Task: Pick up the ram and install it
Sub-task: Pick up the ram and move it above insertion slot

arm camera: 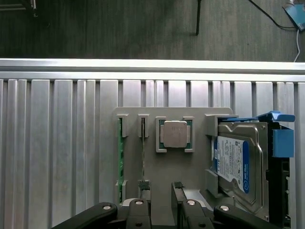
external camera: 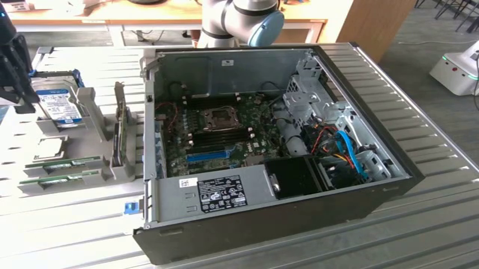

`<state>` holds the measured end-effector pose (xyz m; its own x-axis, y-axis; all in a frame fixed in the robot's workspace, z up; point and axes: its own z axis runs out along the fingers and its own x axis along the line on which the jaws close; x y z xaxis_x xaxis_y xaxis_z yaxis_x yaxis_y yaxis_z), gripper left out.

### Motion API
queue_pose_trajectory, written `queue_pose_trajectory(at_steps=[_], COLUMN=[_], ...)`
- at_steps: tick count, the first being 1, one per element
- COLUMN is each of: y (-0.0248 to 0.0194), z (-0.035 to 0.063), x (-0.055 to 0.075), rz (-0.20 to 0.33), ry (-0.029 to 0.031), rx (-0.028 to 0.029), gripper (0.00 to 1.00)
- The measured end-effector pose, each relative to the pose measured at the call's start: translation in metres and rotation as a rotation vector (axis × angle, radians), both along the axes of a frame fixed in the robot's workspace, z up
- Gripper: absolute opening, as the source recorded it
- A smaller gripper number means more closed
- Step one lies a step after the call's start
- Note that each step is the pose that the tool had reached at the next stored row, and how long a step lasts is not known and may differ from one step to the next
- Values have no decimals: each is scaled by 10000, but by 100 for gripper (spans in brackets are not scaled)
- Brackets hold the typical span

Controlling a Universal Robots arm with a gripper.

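**Pincer poised over the parts holder**

Here we are above the ribbed metal worktop (arm camera: 57, 143), and the pincer (arm camera: 160, 187) is partly open, its two fingers apart with nothing between them. It hangs over the grey holder (arm camera: 157, 167) where the loose parts sit. The ram (arm camera: 143, 152) sits edge-up in its slot in that holder, just beside the processor (arm camera: 175, 133) — and one pincer finger (arm camera: 144, 187) lines up right over the stick's near end. On the ram's other side, in the next slot, sits a second green stick (arm camera: 120, 157). A blue-labelled hard drive (arm camera: 231, 162) stands at the far side of the processor. In the exterior view, the open computer case (external camera: 247, 235) lies to the holder's right, its motherboard (external camera: 224, 134) exposed and facing up.
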<state>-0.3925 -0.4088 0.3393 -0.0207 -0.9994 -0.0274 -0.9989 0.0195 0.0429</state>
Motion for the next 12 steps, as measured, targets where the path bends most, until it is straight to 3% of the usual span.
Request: queue_pose_trajectory(at_steps=[12], y=[0], z=[-93], x=[0], rz=[0], ry=[0], rx=[1], gripper=[31])
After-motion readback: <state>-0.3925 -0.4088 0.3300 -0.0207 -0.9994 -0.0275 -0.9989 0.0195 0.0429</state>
